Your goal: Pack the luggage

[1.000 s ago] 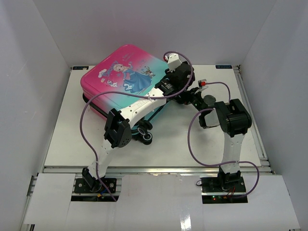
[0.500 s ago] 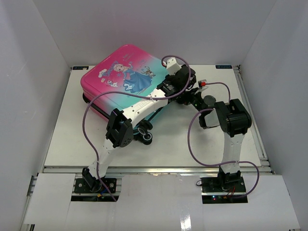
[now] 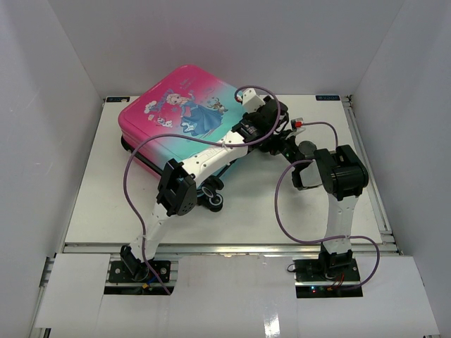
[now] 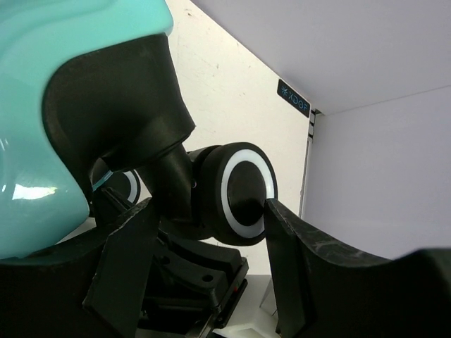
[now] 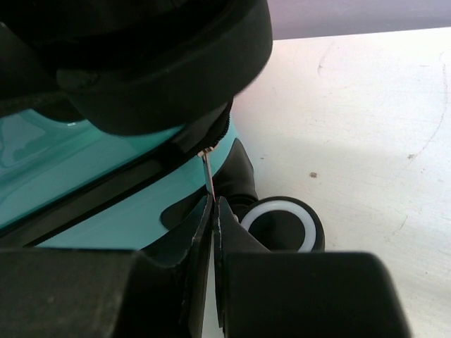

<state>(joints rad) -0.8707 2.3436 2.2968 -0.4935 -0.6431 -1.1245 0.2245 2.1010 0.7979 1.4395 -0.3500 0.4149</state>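
**Zipper pull pinched on the right, wheel straddled on the left**

The luggage lies flat and closed on the white surface, its printed face up. Its pink end points away from both end effectors. Its teal corner sits right where they meet.

The right end effector is fully closed. Its two fingers are pressed together on the lower tip of a thin metal zipper pull. The pull hangs down from the dark zipper seam directly above the fingertips. Teal shell fills the space to the left of this end effector. Just to the right of its fingertips, low against the surface, is a white-ringed wheel.

The left end effector is spread wide, with one finger on each side of a caster wheel and its black fork. The finger on the right of the wrist view reaches the wheel's ringed face. The other finger stands just beside the fork's stem. Whether either finger actually presses on the wheel cannot be told. Above and to the left of this end effector is the teal corner of the shell with its black wheel housing.

In the overhead view the two end effectors are close together at that same corner.
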